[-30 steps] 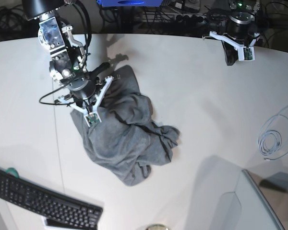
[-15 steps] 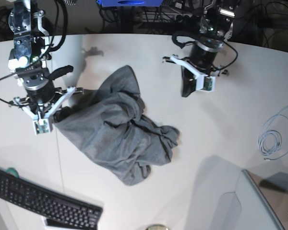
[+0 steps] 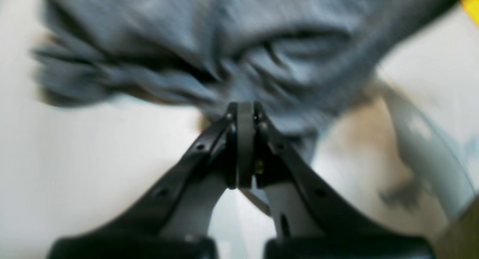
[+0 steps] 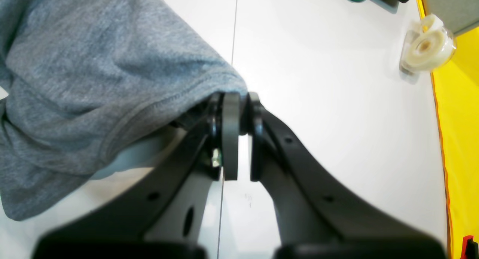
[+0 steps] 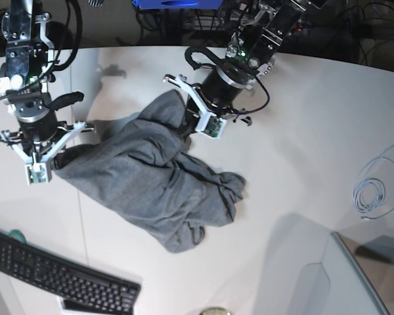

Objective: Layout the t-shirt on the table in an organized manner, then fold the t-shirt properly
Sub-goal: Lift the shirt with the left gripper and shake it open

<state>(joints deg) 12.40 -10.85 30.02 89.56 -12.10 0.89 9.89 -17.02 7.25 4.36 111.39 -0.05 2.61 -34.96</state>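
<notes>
Black plastic fingers of the right gripper [image 4: 235, 101] are pinched tight on a stitched hem of the t-shirt [image 4: 93, 75]. The very tips hide under the cloth there. From above, this gripper [image 5: 58, 156] holds the shirt's left corner, well above the table [image 5: 302, 131].

The left gripper [image 3: 245, 109] has its black fingers pressed together with nothing seen between them. Its picture is very blurry, so I cannot tell if the tips touch the grey cloth [image 3: 224, 45] just past them. From above, this gripper [image 5: 189, 128] sits at the top edge of the shirt, partly hidden by its own arm.

The t-shirt [image 5: 151, 184] is soft, grey and knit, with speckled threads. It lies in a crumpled, lumpy heap in the middle of the smooth white table, full of folds. Sleeves and neck are hard to pick out.

A thin dark line [image 4: 234, 27] runs along the tabletop. A black keyboard [image 5: 59, 275] is cut off at the lower edge. A coiled pale cable [image 5: 371, 193] lies well apart on the far side.
</notes>
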